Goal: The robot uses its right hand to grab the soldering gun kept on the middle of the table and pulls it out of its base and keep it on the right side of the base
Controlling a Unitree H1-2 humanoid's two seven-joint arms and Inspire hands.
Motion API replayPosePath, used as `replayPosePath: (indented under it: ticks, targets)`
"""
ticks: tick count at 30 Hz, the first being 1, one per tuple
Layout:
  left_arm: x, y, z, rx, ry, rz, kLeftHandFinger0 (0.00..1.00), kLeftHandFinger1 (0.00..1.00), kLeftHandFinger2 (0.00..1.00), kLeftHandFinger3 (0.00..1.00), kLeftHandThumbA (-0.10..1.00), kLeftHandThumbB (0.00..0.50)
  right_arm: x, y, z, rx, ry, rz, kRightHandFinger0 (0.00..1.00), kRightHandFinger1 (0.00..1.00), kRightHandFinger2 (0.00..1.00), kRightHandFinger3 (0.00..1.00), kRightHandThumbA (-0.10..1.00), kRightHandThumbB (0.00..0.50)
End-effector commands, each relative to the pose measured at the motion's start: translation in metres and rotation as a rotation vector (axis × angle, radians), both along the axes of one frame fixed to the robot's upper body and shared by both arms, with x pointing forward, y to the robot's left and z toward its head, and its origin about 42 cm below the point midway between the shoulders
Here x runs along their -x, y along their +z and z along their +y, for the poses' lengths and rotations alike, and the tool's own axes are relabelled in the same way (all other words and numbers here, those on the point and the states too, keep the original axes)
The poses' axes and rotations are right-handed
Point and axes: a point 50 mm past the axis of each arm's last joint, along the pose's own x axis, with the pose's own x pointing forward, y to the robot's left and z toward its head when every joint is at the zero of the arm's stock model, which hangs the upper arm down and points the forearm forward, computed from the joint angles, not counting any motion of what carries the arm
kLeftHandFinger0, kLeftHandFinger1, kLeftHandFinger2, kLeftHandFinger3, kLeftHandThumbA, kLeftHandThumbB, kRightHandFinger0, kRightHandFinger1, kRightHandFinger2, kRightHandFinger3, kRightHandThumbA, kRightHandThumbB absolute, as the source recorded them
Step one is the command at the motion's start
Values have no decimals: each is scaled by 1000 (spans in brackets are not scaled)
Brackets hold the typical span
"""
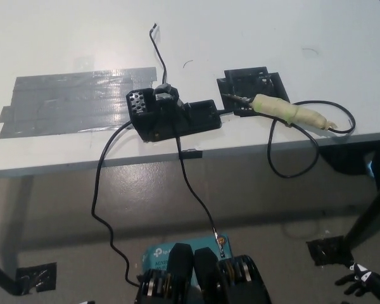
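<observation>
My right hand [365, 282] sits low at bottom right w/ fingers spread, holding nothing, soldering gun [285, 112] lies up-left of it on bench [240, 31], just right of base [174, 115], long axis left-right, tip toward base.

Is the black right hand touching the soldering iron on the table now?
Apart. The head view shows the right hand low at the bottom right, below the table edge, while the soldering iron lies alone on the table.

soldering gun [290, 111] right of base [172, 114], seemingly touching
</observation>
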Motion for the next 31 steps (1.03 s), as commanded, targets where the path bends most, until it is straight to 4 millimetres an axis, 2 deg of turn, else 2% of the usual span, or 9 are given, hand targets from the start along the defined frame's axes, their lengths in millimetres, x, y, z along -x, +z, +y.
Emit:
replayPosePath:
  ticks: [1, 3, 9, 12, 18, 21, 26, 27, 31]
  targets:
    - [-1, 6, 4, -8, -7, -13, 697, 770, 924, 1000, 661, 175, -7, 11, -4, 2, 39, 4, 675, 673, 782, 1000, 500, 80]
    - [-1, 7, 4, -16, -13, -8, 702, 775, 929, 1000, 671, 180, -6, 11, -3, 7, 43, 1, 724, 709, 813, 1000, 490, 81]
    - [-3, 9, 4, -19, -20, -5, 707, 783, 936, 1000, 669, 179, -8, 13, -2, 12, 43, 0, 728, 724, 844, 1000, 527, 84]
    - [-3, 10, 4, -14, -18, -4, 695, 770, 922, 1000, 668, 192, -9, 13, -3, 9, 41, 9, 773, 762, 880, 1000, 543, 81]
    - [-1, 9, 5, -21, -14, 16, 717, 798, 963, 1000, 677, 183, -8, 10, 0, 23, 49, 31, 792, 776, 901, 1000, 587, 92]
    - [2, 8, 7, -26, -15, 21, 701, 771, 932, 1000, 686, 187, -7, 8, 2, 49, 69, 15, 731, 735, 864, 1000, 571, 98]
    - [-1, 11, 7, -27, -21, 21, 723, 790, 956, 1000, 688, 178, -8, 8, 3, 53, 58, 28, 750, 743, 876, 1000, 510, 83]
    - [-2, 10, 7, -23, -16, 24, 721, 799, 967, 1000, 689, 191, -8, 8, 4, 48, 50, 26, 715, 723, 860, 1000, 494, 93]
    - [-2, 10, 7, -22, -12, 21, 709, 797, 966, 1000, 682, 198, -9, 8, 3, 40, 56, 29, 725, 728, 860, 1000, 479, 90]
